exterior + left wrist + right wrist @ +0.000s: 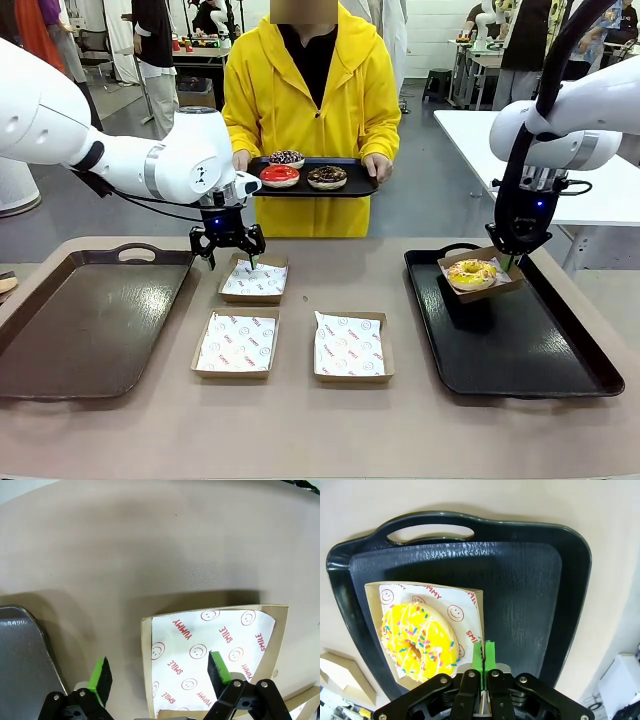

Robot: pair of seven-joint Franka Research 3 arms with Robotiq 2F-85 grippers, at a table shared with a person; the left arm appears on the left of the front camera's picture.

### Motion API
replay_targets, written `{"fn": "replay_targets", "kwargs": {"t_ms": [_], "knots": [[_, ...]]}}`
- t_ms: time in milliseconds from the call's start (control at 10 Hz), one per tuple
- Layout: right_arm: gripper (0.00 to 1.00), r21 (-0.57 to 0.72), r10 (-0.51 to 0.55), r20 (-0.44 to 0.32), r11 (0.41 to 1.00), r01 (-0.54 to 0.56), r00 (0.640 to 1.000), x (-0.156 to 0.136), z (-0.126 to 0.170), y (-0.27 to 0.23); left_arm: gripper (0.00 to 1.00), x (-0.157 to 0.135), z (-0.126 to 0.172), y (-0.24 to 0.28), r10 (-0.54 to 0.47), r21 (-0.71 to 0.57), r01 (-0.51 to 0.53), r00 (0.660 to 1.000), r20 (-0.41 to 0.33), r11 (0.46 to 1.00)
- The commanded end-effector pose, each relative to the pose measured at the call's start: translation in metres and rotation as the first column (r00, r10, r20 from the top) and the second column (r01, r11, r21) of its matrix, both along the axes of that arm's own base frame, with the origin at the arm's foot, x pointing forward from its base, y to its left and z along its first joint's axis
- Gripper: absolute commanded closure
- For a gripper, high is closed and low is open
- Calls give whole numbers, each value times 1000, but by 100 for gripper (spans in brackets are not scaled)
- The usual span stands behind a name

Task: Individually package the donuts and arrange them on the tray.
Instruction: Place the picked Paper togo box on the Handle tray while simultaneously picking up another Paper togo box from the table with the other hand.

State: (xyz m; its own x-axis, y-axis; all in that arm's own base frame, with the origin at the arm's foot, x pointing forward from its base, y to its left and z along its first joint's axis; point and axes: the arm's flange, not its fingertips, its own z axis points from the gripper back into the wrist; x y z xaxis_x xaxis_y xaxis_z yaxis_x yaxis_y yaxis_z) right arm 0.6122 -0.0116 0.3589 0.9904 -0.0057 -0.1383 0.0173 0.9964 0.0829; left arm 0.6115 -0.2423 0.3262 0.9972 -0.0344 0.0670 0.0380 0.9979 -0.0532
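Tan table [300, 430]: right jaws pinch the box [478, 296] holding yellow donut [471, 272].

"YUMMY" and "SMILE" in red on liner paper [210, 635]

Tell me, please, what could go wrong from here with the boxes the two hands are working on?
1. The right hand pinches only one thin wall of the box holding the yellow sprinkled donut; the box may tip and spill it onto the black tray.
2. The open left hand straddles an empty box at its wall; closing could crumple it or drag the paper liner.
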Motion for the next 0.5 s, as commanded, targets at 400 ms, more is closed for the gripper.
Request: {"fn": "replay_targets", "kwargs": {"t_ms": [400], "knots": [[99,21,-89,48,996,88,995,13,1,0,0,4,-1,-4,20,37,-20,1000,4,999]]}}
